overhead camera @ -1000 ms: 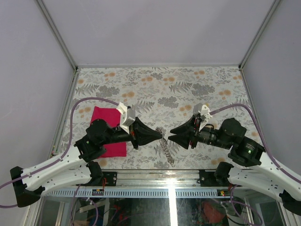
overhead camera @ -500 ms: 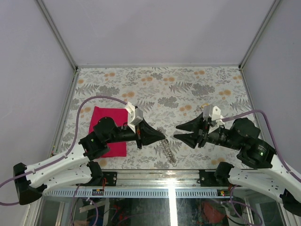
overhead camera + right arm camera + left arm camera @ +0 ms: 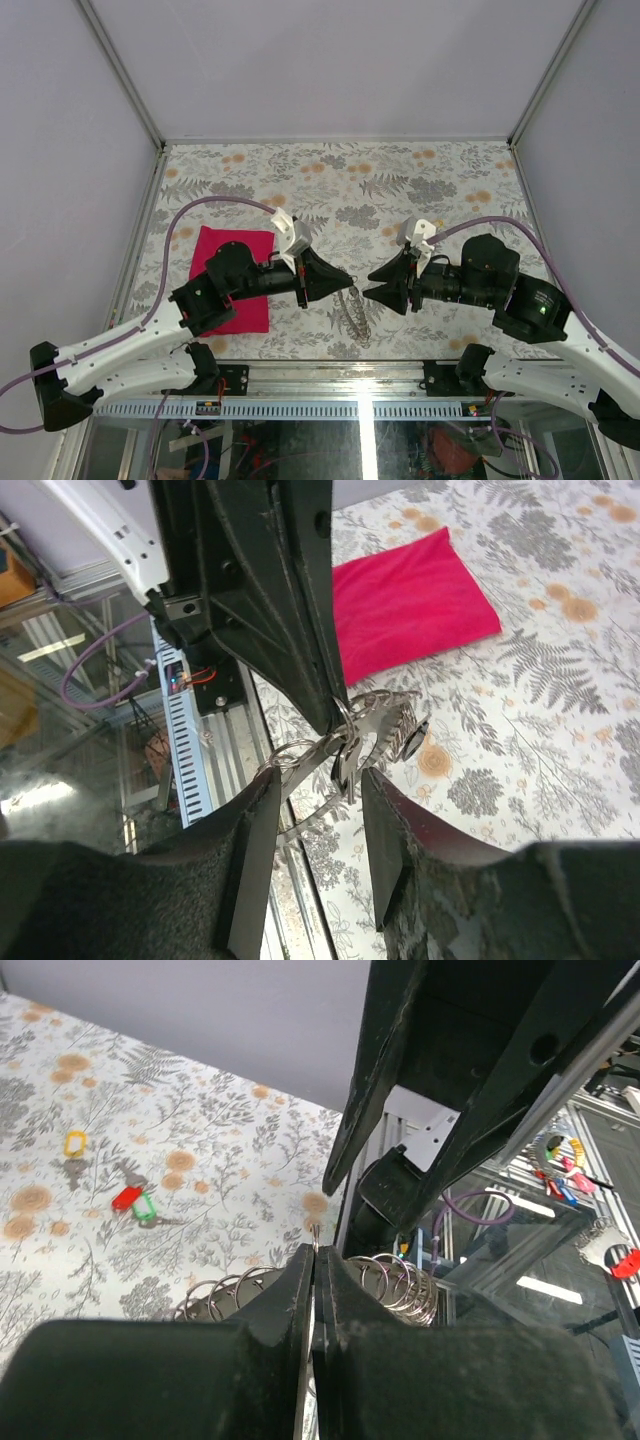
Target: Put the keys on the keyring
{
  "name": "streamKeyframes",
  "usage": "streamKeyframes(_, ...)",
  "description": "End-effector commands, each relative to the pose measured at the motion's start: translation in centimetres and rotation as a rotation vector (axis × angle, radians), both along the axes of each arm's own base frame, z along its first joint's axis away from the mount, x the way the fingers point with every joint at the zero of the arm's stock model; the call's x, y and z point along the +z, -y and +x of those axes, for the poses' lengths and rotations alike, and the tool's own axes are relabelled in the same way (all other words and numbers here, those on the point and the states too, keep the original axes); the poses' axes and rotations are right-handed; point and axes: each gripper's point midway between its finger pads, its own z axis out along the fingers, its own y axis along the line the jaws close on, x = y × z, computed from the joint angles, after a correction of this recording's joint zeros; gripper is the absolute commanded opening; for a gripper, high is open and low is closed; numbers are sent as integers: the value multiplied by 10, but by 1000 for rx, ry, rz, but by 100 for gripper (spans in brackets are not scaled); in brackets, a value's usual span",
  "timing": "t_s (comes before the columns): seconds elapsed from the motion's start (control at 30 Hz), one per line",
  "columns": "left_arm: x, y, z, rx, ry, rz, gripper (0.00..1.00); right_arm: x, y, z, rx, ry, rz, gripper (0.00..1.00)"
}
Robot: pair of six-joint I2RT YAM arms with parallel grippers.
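Your left gripper (image 3: pixel 313 1256) is pressed together, pinching a wire loop of the silver, coiled-link metal keyring (image 3: pixel 356 316), which hangs at centre frame. Your right gripper (image 3: pixel 320 780) is spread, straddling the links. Tiny red, green and yellow plastic-headed keys (image 3: pixel 135 1202) lie on the floral tabletop (image 3: pixel 230 1120), at the wrist view's left.

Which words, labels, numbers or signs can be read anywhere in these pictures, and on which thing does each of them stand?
No text can be read in any view.
The keys: coloured heads, no writing visible.
The orange tag on the front rail: perhaps a label, too small to read.
The magenta cloth: plain, no print.
The tabletop: only a flower pattern, no letters.
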Motion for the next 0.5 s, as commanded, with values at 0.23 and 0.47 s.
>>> streamKeyframes(0.23,20,0,27,146,-22,-17,0,9,14,15,-157,-63,-28,46)
streamKeyframes(0.47,17,0,38,205,-49,4,0,-8,10,22,-199,-128,-65,49)
